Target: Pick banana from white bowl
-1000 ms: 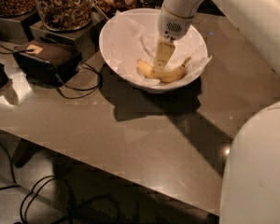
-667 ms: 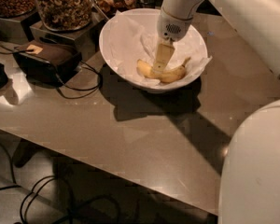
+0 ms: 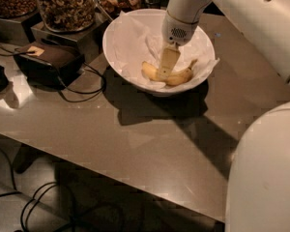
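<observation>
Table (image 3: pixel 135 144): jaws in bowl (image 3: pixel 123 40) (jars (image 3: pixel 67 6) behind)

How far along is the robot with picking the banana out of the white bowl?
Done: the gripper is down inside the white bowl, at the middle of the banana. In hand: securing it; the jaws are still part open and the banana is not yet gripped. Left: lifting out, since the banana lies on the bowl's paper lining.
</observation>
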`<state>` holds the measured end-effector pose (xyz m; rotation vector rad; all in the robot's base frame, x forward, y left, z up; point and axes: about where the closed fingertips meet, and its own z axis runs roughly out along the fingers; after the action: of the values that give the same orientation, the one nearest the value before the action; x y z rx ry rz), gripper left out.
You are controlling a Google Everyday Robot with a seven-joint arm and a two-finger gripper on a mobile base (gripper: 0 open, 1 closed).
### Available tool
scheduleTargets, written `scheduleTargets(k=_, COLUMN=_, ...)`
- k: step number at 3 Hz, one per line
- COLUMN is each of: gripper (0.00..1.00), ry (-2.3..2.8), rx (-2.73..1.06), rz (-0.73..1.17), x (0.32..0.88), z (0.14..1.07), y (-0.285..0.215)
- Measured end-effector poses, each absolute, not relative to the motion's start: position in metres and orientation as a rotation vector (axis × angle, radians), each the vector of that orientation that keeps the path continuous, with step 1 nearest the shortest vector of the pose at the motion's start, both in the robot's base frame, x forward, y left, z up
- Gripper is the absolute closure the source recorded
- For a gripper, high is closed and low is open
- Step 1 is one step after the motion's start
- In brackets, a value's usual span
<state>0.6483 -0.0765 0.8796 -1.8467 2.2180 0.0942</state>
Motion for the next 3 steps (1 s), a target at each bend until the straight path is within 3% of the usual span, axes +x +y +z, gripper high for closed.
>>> scheduleTargets(k=1, gripper=0.46, ry=2.226, rx=-1.851, rz=0.11, x=0.6475, z=0.8724, y=-0.0777)
scheduleTargets(k=3, gripper=0.47, ry=2.238, rx=-1.855, rz=0.132, x=0.6465, z=0.8636, y=-0.0804)
